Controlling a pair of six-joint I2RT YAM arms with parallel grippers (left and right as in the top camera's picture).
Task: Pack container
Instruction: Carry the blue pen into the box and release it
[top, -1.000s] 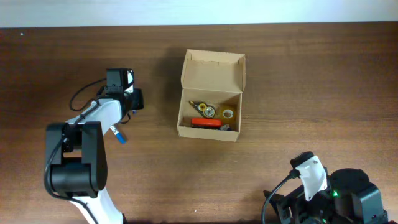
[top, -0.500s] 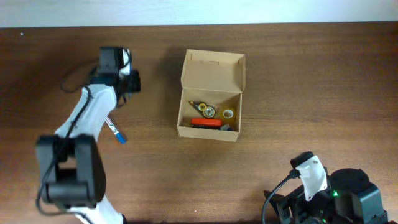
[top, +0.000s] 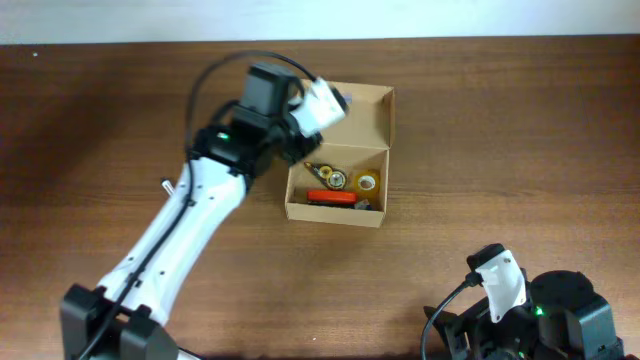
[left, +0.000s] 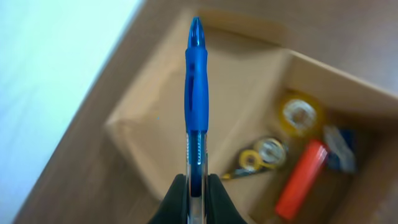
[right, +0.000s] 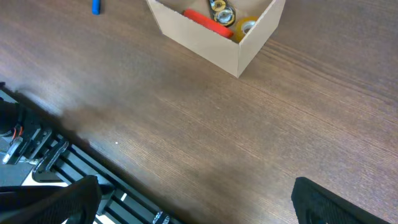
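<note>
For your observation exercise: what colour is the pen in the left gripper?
Blue pen, clearest in the left wrist view.

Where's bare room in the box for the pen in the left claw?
In the box: bare strip of floor between the tape rolls and the lid hinge; the pen should fit there. Front is crowded: orange marker along the front wall. Outside: bare table right of the box.

left arm (top: 190, 215): long white shells between black joints; a thin black cable (top: 212, 68) loops above its wrist; left gripper (left: 197, 182) has black fingers (left: 176, 200); right arm (top: 505, 285): white link, black base, small green light (top: 540, 312)
</note>
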